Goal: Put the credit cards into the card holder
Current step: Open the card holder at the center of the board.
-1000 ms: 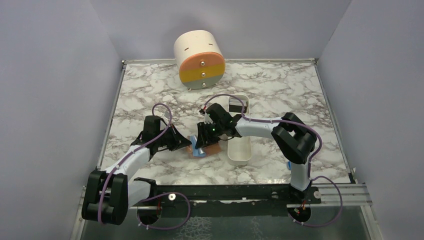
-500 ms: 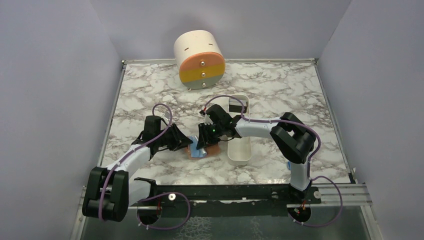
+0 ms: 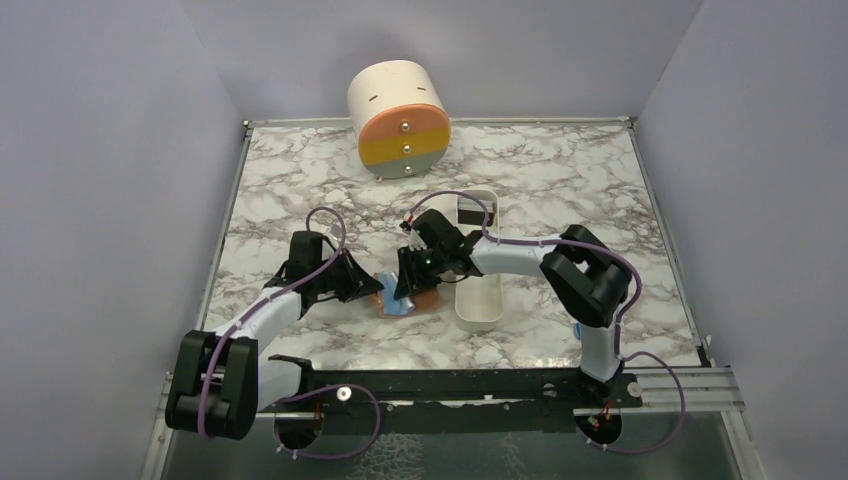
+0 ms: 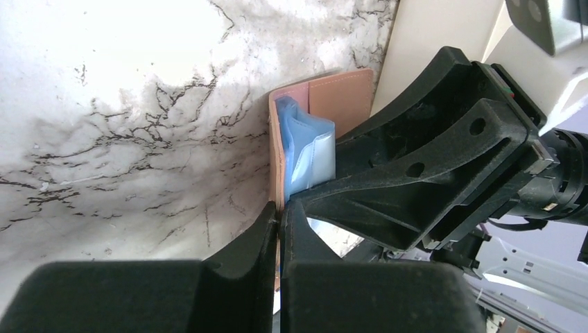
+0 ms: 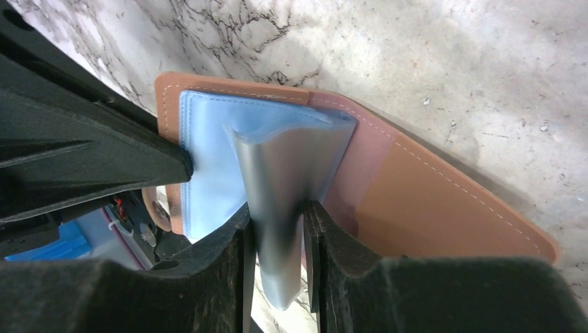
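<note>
The card holder (image 3: 402,301) lies open on the marble between my two grippers: tan-brown leather (image 5: 430,201) with a light-blue inner face (image 5: 208,159). My left gripper (image 3: 370,290) is shut on the edge of its tan cover (image 4: 279,215). My right gripper (image 3: 405,283) is shut on its grey inner leaf (image 5: 277,222), which stands up from the fold. A thin dark strip lies against the right finger pad; I cannot tell whether it is a credit card. A dark flat thing (image 3: 469,212), perhaps a card, lies in the far end of the white tray.
The long white tray (image 3: 478,318) stands just right of the card holder, under the right forearm. A round cream drawer unit (image 3: 400,118) with orange, yellow and grey fronts stands at the back. A small blue thing (image 3: 577,329) shows beside the right arm's base.
Both grippers keep their hold. The left gripper and the card holder have shifted only slightly; the holder sits a little closer to the left fingers.
</note>
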`<action>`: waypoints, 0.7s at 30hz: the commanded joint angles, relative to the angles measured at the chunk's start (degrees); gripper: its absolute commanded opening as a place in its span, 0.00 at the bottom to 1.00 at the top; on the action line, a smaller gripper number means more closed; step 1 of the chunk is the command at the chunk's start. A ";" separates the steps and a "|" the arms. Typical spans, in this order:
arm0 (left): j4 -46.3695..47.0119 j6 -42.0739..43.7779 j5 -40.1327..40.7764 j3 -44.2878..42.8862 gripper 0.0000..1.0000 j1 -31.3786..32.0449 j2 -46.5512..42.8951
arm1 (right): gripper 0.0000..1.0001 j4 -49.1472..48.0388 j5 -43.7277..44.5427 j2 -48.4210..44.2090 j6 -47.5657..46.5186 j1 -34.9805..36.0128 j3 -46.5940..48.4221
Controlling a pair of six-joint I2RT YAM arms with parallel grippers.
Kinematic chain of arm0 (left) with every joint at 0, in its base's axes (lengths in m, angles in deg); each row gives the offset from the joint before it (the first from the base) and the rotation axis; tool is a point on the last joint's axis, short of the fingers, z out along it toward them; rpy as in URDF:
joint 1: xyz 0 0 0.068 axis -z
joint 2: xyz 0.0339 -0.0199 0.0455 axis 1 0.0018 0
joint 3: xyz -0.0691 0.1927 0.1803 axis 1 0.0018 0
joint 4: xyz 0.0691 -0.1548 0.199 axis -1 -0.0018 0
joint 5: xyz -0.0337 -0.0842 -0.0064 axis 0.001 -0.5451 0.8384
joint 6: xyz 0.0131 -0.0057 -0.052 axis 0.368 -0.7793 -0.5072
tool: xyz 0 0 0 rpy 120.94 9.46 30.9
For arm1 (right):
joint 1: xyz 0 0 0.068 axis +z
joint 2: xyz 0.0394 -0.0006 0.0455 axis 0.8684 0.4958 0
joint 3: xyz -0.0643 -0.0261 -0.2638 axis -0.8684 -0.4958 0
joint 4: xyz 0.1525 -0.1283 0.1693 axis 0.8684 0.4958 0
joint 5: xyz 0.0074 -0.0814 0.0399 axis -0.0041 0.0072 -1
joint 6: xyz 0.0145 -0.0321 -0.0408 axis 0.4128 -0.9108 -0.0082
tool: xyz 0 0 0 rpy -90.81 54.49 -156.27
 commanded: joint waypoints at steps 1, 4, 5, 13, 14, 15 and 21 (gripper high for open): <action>-2.07 2.56 0.49 -2.73 0.00 0.35 -0.55 | 0.30 2.42 3.38 -0.87 -1.37 0.48 0.94; -3.99 3.65 1.32 -4.24 0.00 0.35 -0.71 | 0.30 3.53 3.91 -1.09 -1.93 0.45 1.67; -4.57 3.92 1.48 -4.68 0.00 0.32 -0.71 | 0.31 4.30 4.36 -1.03 -2.23 0.43 2.09; -9.43 5.54 1.84 -7.40 0.00 0.30 -1.15 | 0.38 14.63 16.15 -6.21 -4.04 0.48 5.07; -10.33 5.69 1.93 -7.85 0.00 0.38 -1.09 | 0.39 16.16 17.49 -6.76 -4.15 0.48 5.79; -10.88 5.87 1.97 -8.27 0.00 0.43 -1.07 | 0.40 17.55 18.85 -7.20 -4.23 0.46 6.60; -11.67 5.87 2.15 -8.97 0.00 0.43 -0.46 | 0.41 20.82 18.75 -8.87 -4.08 0.46 9.35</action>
